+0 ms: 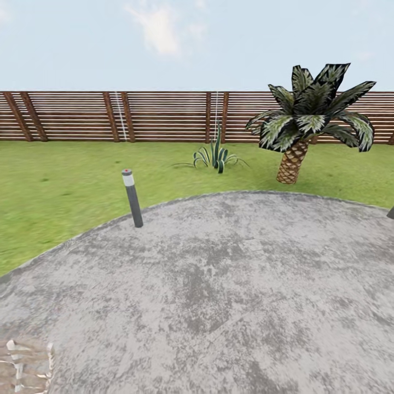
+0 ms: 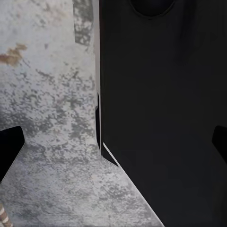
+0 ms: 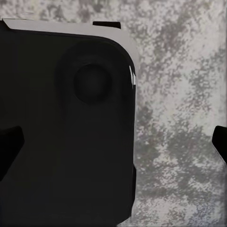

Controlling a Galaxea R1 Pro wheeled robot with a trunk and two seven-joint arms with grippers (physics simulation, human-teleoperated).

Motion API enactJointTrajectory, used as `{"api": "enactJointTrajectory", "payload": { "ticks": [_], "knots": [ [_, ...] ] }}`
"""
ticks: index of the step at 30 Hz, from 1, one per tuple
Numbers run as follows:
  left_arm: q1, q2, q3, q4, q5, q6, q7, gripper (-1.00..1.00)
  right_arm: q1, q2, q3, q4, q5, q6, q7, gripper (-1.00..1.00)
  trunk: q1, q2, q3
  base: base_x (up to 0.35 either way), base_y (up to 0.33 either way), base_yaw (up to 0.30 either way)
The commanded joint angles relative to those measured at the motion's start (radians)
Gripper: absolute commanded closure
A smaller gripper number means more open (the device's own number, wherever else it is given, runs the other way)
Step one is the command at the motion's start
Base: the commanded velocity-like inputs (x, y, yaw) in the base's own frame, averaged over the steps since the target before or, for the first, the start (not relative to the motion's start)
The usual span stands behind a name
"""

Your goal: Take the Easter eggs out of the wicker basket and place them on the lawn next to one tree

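Left end effector (image 2: pixel 113 142) and right end effector (image 3: pixel 113 142): fingertips at opposite frame edges, both spread wide and empty, hanging beside the robot's dark body (image 2: pixel 161 113) over the grey stone patio (image 1: pixel 219 284). Ahead of them, the lawn (image 1: pixel 54 180), a bollard light (image 1: pixel 132 198), a spiky plant (image 1: pixel 216 156), a palm (image 1: pixel 298 131) and a fence (image 1: pixel 137 115). Eggs and basket: location unknown. Likely risk: mistaking the spiky plant for a tree, or driving into the bollard.
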Motion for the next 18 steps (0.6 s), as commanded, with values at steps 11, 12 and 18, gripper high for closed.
{"api": "enactJointTrajectory", "payload": {
  "ticks": [11,12,18],
  "knots": [
    [0.000,0.000,0.001,0.000,0.001,-0.001,-0.001,-1.00,-0.001,-0.003,0.001,-0.001,0.000,-0.004,-0.001,-1.00,0.001,0.000,-0.001,0.328,0.000,0.000],
    [0.000,0.000,0.001,0.000,0.001,-0.001,-0.001,-1.00,-0.001,-0.003,0.001,-0.001,0.000,-0.004,-0.001,-1.00,0.001,0.000,-0.001,0.328,0.000,0.000],
    [0.000,0.000,0.001,0.000,0.001,-0.001,-0.001,-1.00,-0.001,-0.001,0.001,-0.001,0.000,-0.004,-0.001,-1.00,0.001,0.000,-0.001,0.328,0.000,0.000]
  ]
}}
